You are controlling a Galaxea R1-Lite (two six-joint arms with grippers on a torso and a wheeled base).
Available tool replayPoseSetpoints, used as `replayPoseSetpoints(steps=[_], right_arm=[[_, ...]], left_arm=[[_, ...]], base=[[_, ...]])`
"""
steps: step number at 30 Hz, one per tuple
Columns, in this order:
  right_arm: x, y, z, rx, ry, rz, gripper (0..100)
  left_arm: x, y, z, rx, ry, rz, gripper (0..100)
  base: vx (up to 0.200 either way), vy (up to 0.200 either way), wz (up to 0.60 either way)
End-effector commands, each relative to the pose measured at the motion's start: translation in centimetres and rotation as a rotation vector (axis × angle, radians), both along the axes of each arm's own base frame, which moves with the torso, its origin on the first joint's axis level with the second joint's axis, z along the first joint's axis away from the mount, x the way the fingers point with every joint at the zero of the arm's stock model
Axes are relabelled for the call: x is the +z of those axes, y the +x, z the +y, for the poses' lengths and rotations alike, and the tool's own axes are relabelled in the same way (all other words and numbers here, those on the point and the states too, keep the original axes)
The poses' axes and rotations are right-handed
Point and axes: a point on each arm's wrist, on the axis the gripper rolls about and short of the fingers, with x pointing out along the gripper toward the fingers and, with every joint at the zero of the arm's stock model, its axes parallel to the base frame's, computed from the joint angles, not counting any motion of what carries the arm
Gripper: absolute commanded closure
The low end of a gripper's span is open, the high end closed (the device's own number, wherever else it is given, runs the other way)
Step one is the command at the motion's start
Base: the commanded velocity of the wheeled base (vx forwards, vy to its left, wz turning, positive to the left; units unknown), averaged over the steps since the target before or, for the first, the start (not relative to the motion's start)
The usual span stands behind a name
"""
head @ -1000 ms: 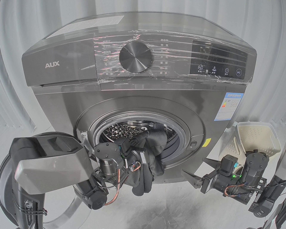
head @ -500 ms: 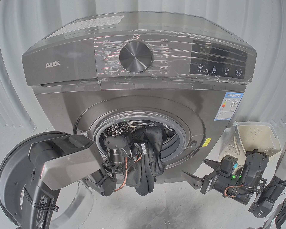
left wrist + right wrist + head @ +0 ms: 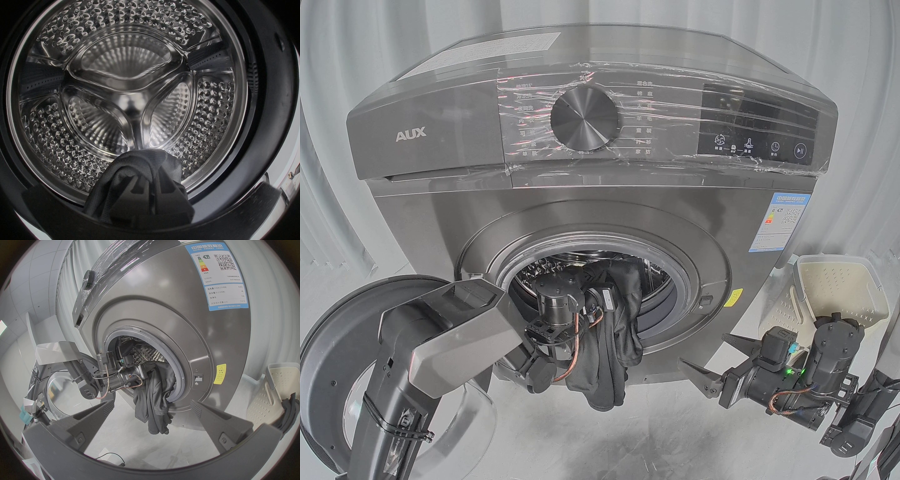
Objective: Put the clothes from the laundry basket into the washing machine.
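Left gripper (image 3: 143,190) is held at the washer (image 3: 487,219) mouth, jaws closed on the dark garment (image 3: 612,350), which is draped over them. The rest is hung outside over the seal (image 3: 180,380). Right gripper (image 3: 706,351) is held wide open, empty, near the basket (image 3: 844,287).

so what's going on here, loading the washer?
Yes. The left gripper holds a dark garment at the mouth of the washing machine, facing the bare drum. Most of the garment hangs outside over the rim. The right gripper sits open and empty by the laundry basket, where another dark item waits.
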Motion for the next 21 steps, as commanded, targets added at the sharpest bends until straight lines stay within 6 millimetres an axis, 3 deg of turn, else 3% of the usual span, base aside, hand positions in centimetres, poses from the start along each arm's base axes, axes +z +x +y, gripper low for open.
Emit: replayPoseSetpoints(steps=[1,8,12,21], right_arm=[[-0.1,0.0,0.0,0.003,-0.004,0.005,0],[-0.3,0.0,0.0,0.001,-0.008,0.009,0],[-0.3,0.0,0.0,0.001,-0.008,0.012,0],[-0.3,0.0,0.0,0.001,-0.007,0.011,0]], left_arm=[[-1.5,0.6,-0.4,0.001,0.010,0.019,100],[-1.9,2.1,-0.9,0.007,0.005,0.010,100],[-0.2,4.9,0.0,0.053,-0.033,-0.045,100],[-0.2,5.2,-0.2,0.053,-0.029,-0.038,100]], base=[[0.000,0.000,0.00],[0.000,0.000,0.00],[0.000,0.000,0.00],[0.000,0.000,0.00]])
